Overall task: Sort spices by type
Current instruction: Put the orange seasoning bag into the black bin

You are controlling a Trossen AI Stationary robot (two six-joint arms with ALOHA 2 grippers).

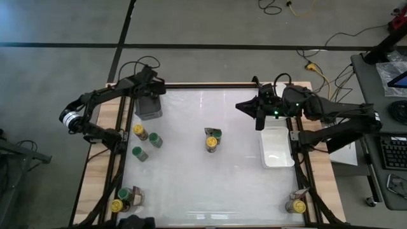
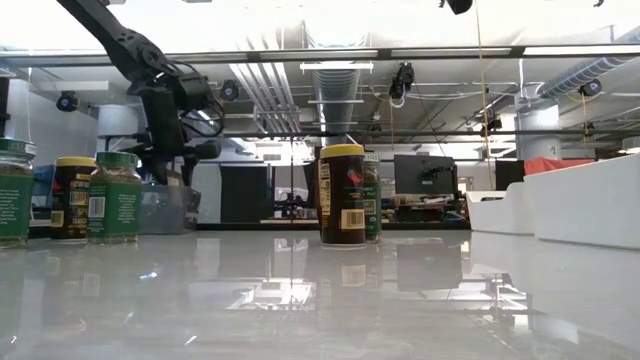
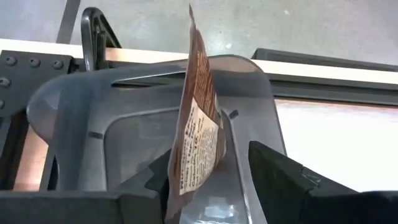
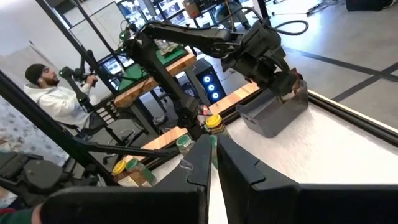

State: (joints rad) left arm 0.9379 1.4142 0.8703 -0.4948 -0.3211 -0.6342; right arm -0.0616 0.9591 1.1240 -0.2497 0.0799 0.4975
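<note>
Small clear jars stand upright on their bases on the table: a yellow-lidded one (image 1: 138, 130) and two green-lidded ones (image 1: 154, 140) (image 1: 138, 152) at the left, a yellow and green pair (image 1: 213, 140) in the middle, and clusters at the near-left (image 1: 124, 200) and near-right (image 1: 296, 205) corners. My left gripper (image 1: 150, 90) (image 3: 211, 186) is open over the grey bin (image 1: 148, 107). A flat brown packet (image 3: 198, 140) stands on edge between its fingers. My right gripper (image 1: 257, 114) (image 4: 212, 163) is shut and holds nothing, hovering just beyond the far end of the white tray (image 1: 278, 149). My left gripper has its fingers on either side of the brown packet's lower end (image 3: 186, 180), coming from above into the grey bin. The packet stands close against one finger (image 3: 155, 180) and well apart from the other. Whether that finger touches it, I cannot tell.
The grey bin (image 3: 124, 118) sits at the table's far-left corner. White trays (image 2: 580, 205) lie along the right edge. The middle jars (image 2: 342, 195) stand beside a brown packet on the glossy white top. A person (image 4: 53, 93) sits beyond the table's left side.
</note>
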